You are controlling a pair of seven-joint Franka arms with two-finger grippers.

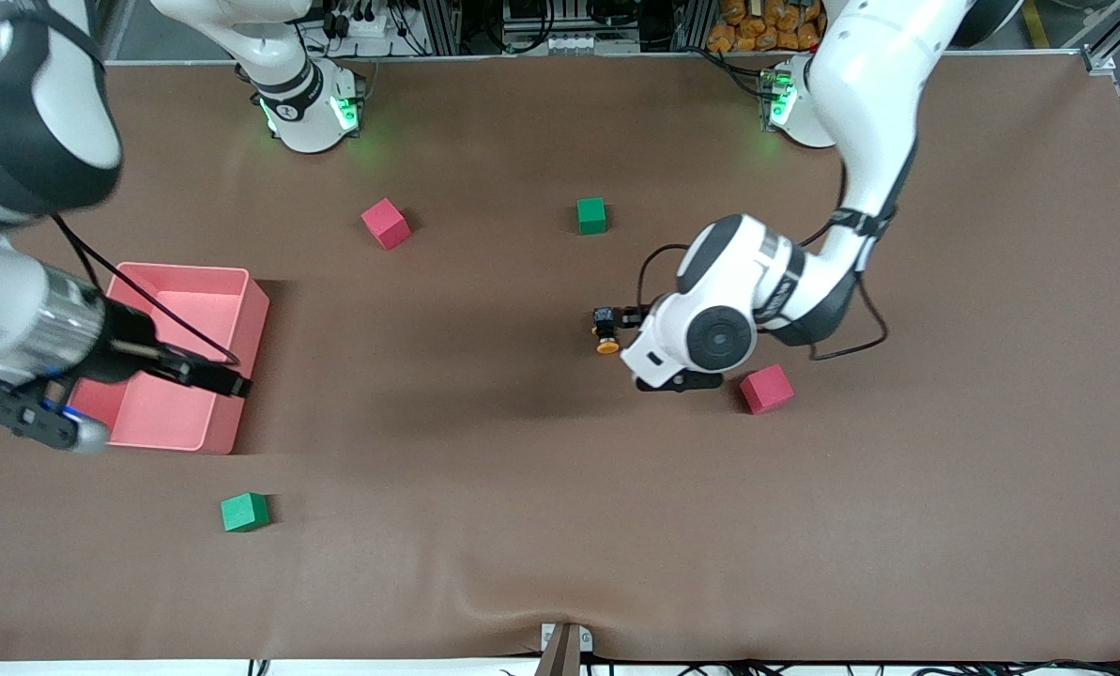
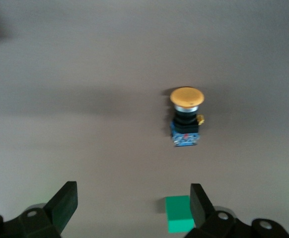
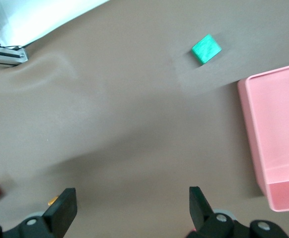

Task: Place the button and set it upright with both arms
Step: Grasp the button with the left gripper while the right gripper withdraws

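- The button (image 1: 606,330) (image 2: 186,117) is seen lying on its side on the brown table (image 1: 541,526), near mid-table; its orange cap is turned toward the front camera and its black body toward the robots' bases.
- The left gripper (image 1: 627,317) (image 2: 132,206) is held well above the table near the button, on the side of the left arm's end of the table. Its jaws are spread wide and nothing is held; in the left wrist view the button is seen ahead of the open jaws, not between them.
- The right gripper (image 1: 226,380) (image 3: 133,206) is shown over the pink bin (image 1: 240,282) (image 3: 253,144), jaws likewise apart and empty, well apart from the button.
- A red cube (image 1: 766,389) is seen near the left arm's wrist; a green cube (image 1: 591,215) (image 2: 178,213) lies nearer the bases.
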